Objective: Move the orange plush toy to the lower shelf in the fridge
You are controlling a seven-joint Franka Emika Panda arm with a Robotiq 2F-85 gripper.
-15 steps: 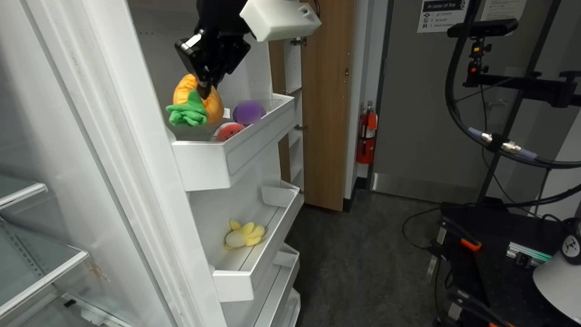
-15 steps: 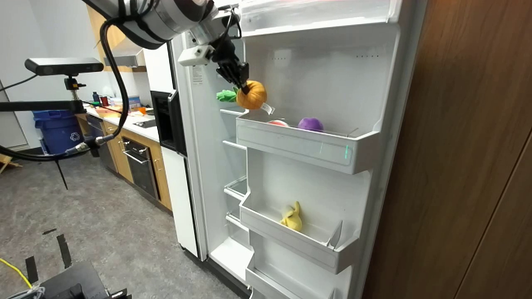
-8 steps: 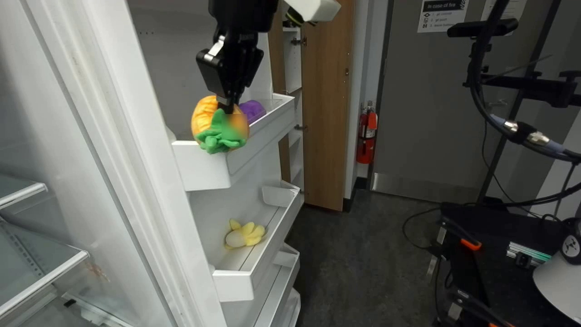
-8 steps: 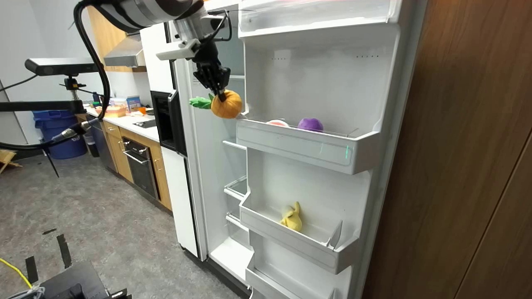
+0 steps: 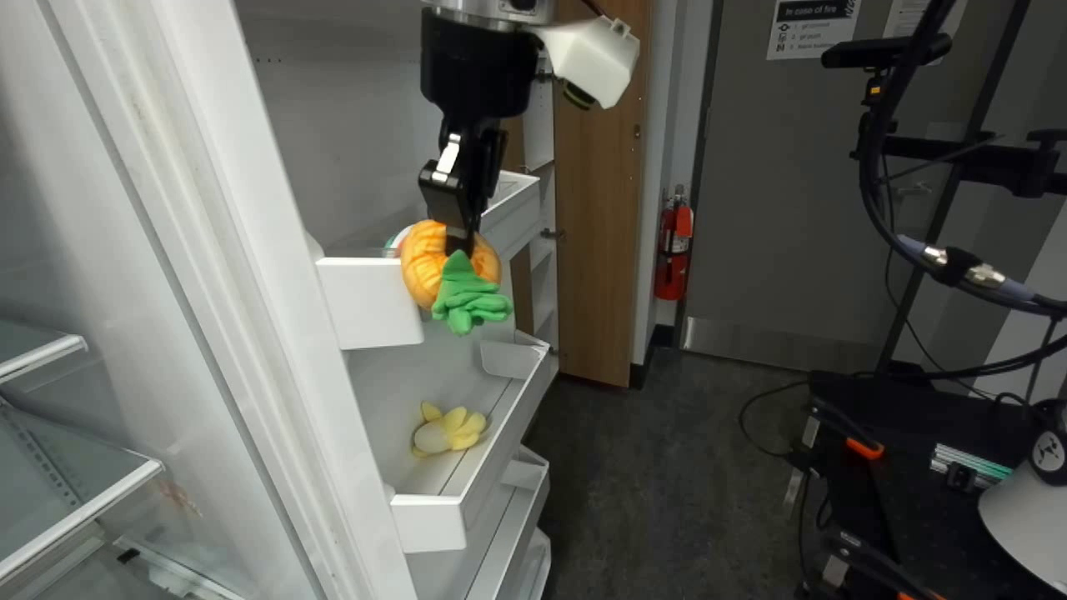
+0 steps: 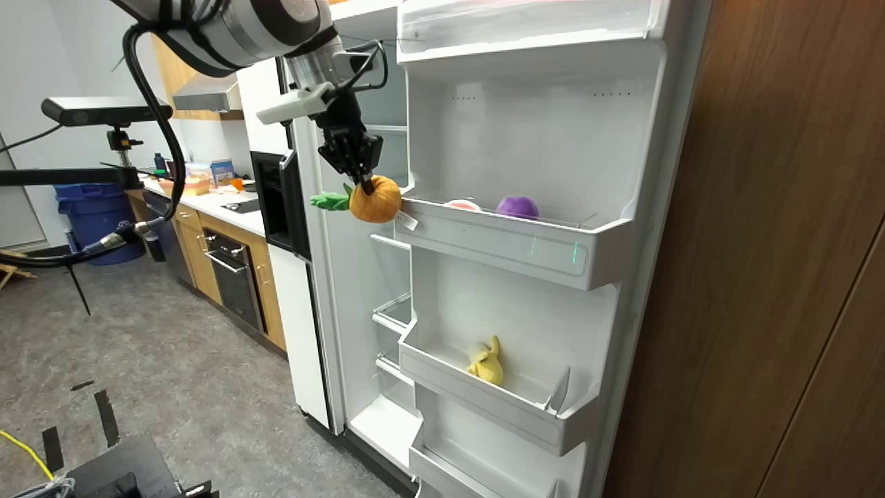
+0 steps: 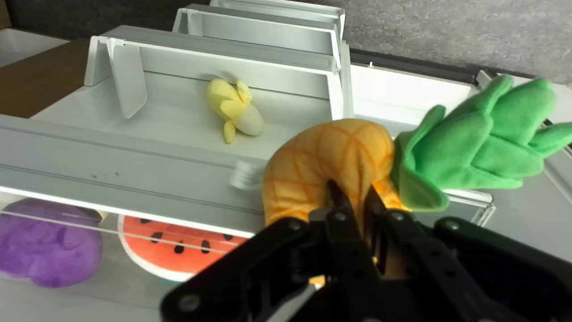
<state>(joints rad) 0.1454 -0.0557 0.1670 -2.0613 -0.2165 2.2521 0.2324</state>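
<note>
The orange plush toy [image 5: 423,265] has a green leafy top and shows in an exterior view [image 6: 379,202] and the wrist view [image 7: 308,156]. My gripper [image 5: 460,243] is shut on it, its fingers pressed into the soft body [image 7: 351,184]. The toy hangs in the air at the front of the upper door bin, near the bin's end by the fridge body. The lower shelf, a white door bin [image 6: 477,399], is beneath the upper one and also shows in the wrist view [image 7: 286,84]. A pale yellow lumpy item [image 6: 487,364] lies in it.
The upper door bin [image 6: 498,242] holds a purple plush toy [image 6: 517,207] and a watermelon-like item [image 7: 178,246]. A similar bin [image 6: 446,472] is further down. An upright divider [image 6: 557,391] stands in the lower shelf. The fridge's side wall [image 5: 275,275] is close by.
My gripper has carried the orange toy from above the upper bin outward past its front wall and downward. In the last half second it has moved outward and sunk lower. The yellow item has not moved.
</note>
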